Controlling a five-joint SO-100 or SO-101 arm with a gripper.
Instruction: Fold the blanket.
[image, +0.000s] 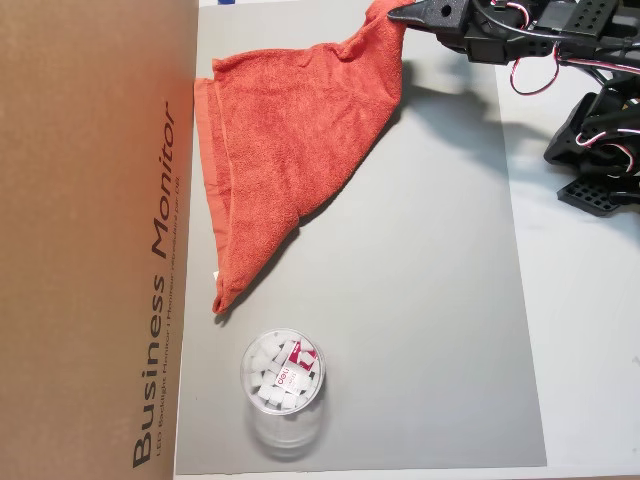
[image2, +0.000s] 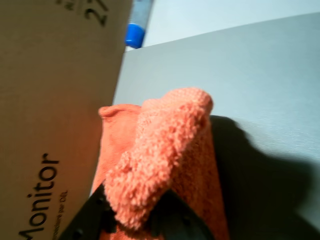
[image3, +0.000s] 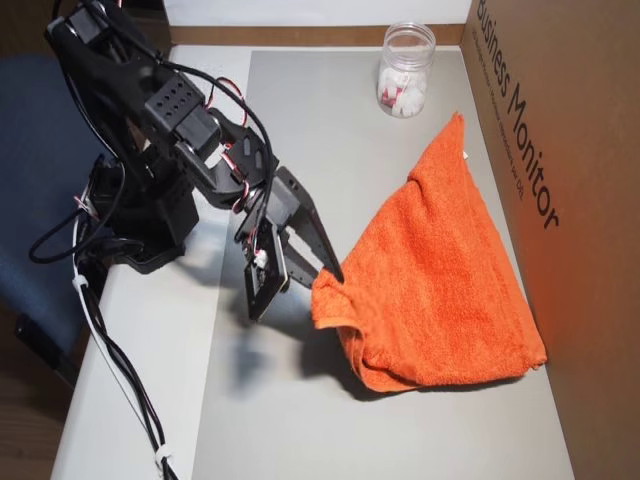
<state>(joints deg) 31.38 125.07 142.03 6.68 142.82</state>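
The blanket (image: 290, 150) is an orange-red terry towel on a grey mat, one corner lifted so it drapes in a rough triangle; it also shows in another overhead view (image3: 440, 270). My black gripper (image: 398, 14) is shut on that raised corner at the top of an overhead view, and in another overhead view (image3: 330, 272) it pinches the towel's left corner above the mat. In the wrist view the jaws (image2: 132, 220) clamp a bunched fold of towel (image2: 165, 155). The small white tag (image3: 465, 153) shows by the far corner.
A brown "Business Monitor" cardboard box (image: 90, 240) walls one side of the grey mat (image: 420, 330), right against the towel's edge. A clear plastic jar (image: 283, 383) with white pieces stands near the towel's low corner. The arm's base (image3: 140, 220) sits beside the mat.
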